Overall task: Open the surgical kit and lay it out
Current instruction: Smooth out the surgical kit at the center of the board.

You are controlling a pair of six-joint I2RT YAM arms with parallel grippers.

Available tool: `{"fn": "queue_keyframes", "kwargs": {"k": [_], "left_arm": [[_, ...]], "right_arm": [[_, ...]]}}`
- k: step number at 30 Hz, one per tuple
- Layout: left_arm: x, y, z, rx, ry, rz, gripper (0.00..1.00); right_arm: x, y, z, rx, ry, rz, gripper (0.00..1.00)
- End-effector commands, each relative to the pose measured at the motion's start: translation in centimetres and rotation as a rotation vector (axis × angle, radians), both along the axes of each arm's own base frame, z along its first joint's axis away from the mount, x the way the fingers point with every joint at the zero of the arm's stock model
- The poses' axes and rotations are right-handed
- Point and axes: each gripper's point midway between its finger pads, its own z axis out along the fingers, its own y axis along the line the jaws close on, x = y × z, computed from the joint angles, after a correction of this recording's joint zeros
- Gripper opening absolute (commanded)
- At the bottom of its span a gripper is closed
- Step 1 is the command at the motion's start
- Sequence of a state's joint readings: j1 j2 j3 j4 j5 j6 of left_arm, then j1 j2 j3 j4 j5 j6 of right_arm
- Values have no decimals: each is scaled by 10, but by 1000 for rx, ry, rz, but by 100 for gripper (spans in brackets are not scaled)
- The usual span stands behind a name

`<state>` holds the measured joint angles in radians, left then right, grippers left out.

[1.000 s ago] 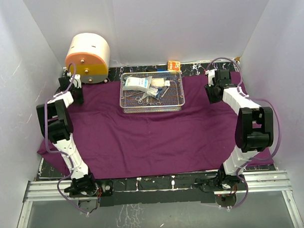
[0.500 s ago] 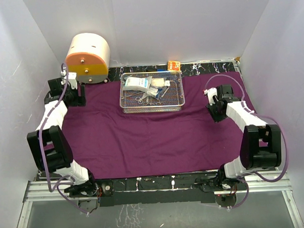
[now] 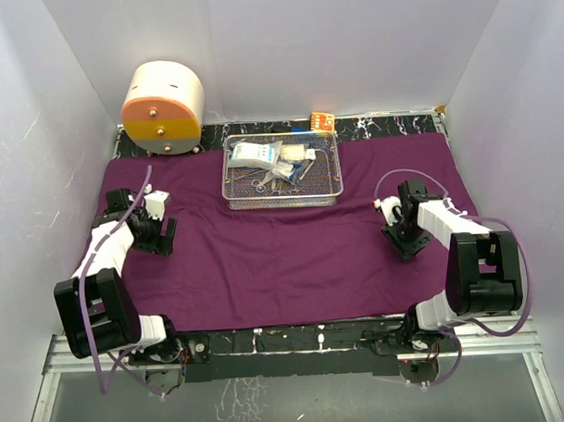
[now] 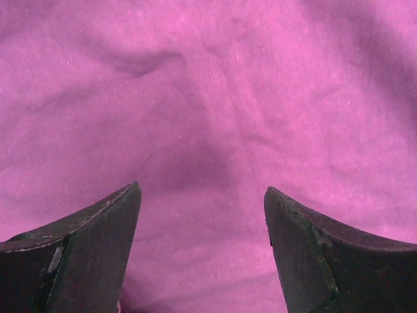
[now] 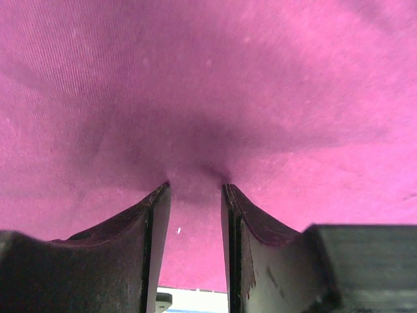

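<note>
Cloth-spreading step: the purple cloth wrap (image 3: 284, 266) lay opened across the table, with the wire-mesh tray (image 3: 233, 196) at its far middle, instruments and white packets inside it.

The left gripper (image 4: 202, 189) hung low over the cloth's left side with its jaws spread wide and nothing between them. The right gripper (image 5: 195, 186), at the right side, had its jaws drawn close, but not shut, just over the cloth, with no fold of the wrap pinched between them. Judging by this, the unfolding was nearly done and the laying-out not yet begun. The next move likely called for staying low over the cloth and moving toward its near edge. The cloth showed soft wrinkles. Its black marbled table (image 3: 390, 126) stood between plain white walls, with a cream-and-orange drum (image 3: 163, 109) at far left.
</note>
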<state>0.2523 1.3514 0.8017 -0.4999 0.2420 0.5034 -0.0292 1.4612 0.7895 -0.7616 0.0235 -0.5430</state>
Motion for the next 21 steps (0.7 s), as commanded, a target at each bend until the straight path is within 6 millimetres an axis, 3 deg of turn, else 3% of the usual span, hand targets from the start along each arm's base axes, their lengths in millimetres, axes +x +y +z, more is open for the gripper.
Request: {"fn": "queue_keyframes", "kwargs": {"k": [1, 14, 21], "left_arm": [[-29, 6, -1, 59, 79, -47, 75], [-94, 9, -32, 112, 307, -99, 75], [-115, 15, -22, 154, 371, -146, 75]], "right_arm": [[-21, -6, -1, -25, 67, 17, 35], [-53, -4, -12, -16, 172, 31, 35], [-58, -5, 6, -21, 166, 47, 35]]}}
